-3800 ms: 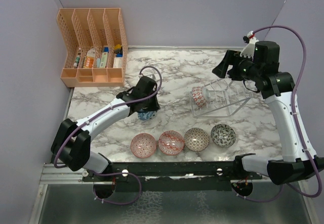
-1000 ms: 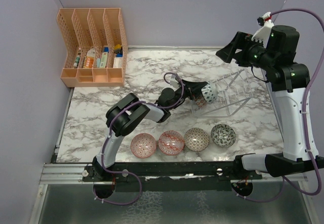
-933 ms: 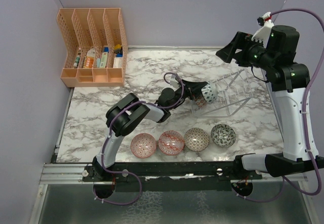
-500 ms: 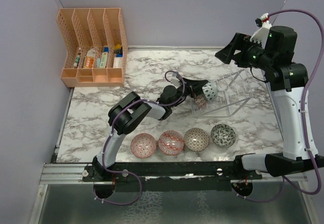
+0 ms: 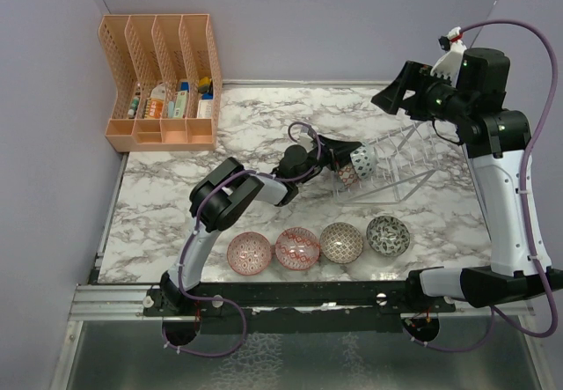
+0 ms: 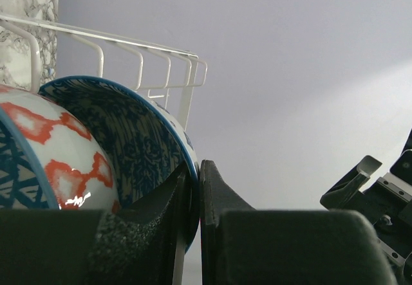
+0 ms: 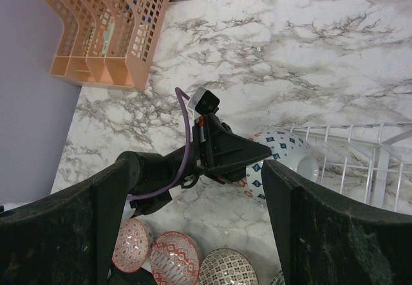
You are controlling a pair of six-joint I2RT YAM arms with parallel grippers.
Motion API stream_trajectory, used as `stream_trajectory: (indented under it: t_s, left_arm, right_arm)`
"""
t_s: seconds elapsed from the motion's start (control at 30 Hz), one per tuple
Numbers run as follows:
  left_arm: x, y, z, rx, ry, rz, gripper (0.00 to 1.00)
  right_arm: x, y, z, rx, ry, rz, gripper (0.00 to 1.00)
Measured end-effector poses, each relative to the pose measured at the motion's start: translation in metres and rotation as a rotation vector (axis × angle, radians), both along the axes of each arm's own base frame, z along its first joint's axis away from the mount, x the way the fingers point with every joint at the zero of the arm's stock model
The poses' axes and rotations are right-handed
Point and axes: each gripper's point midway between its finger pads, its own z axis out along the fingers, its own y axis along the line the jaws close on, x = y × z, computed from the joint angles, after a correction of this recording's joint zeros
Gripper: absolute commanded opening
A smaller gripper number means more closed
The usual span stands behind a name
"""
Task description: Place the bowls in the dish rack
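Left gripper (image 6: 196, 175) pinches the rim of a blue bowl (image 6: 129, 130), its jaws pressed nearly together on it. The bowl stands on edge in the rack (image 6: 148, 60), with a red bowl (image 6: 51, 150) just in front of the jaws. Four bowls (image 5: 297, 247) lie in a row well in front of the jaws, toward the arm bases. Right gripper (image 5: 387, 98) hangs above the rack, jaws spread and empty.

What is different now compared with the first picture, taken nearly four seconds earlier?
The left arm carried the blue bowl from the table's middle rightward to the dish rack, beside the red bowl; its fingers still pinch the rim. The right arm lifted slightly. The four front bowls stayed.
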Motion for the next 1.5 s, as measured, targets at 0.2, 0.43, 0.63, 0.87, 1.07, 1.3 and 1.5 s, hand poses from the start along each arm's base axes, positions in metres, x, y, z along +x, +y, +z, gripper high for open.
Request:
stream_trajectory:
  t_s: [0.2,0.43,0.63,0.87,1.07,1.3,1.5]
  left_arm:
    - [-0.001,-0.003,-0.008,0.038,0.005,-0.017,0.22]
    - [0.000,-0.004,-0.015,0.098,-0.001,-0.040,0.32]
    - [-0.001,-0.005,-0.014,0.132,-0.008,-0.049,0.33]
    - [0.000,-0.010,-0.011,0.170,-0.028,-0.069,0.41]
    - [0.001,-0.012,-0.010,0.221,-0.043,-0.080,0.44]
    - [-0.001,-0.015,-0.013,0.341,-0.050,-0.110,0.46]
    - [-0.005,-0.013,-0.018,0.410,-0.049,-0.130,0.48]
  right_arm:
    - [0.000,0.000,-0.002,-0.001,0.006,0.001,0.83]
    - [0.000,0.000,-0.006,-0.002,0.015,0.001,0.83]
    - [0.000,0.000,-0.016,-0.004,0.038,0.002,0.83]
    - [-0.001,0.001,-0.014,-0.003,0.034,0.004,0.83]
    - [-0.004,0.000,-0.010,-0.001,0.022,0.004,0.83]
    - [-0.008,0.000,-0.011,0.000,0.020,0.006,0.83]
    - [-0.009,0.001,-0.012,0.002,0.023,0.010,0.83]
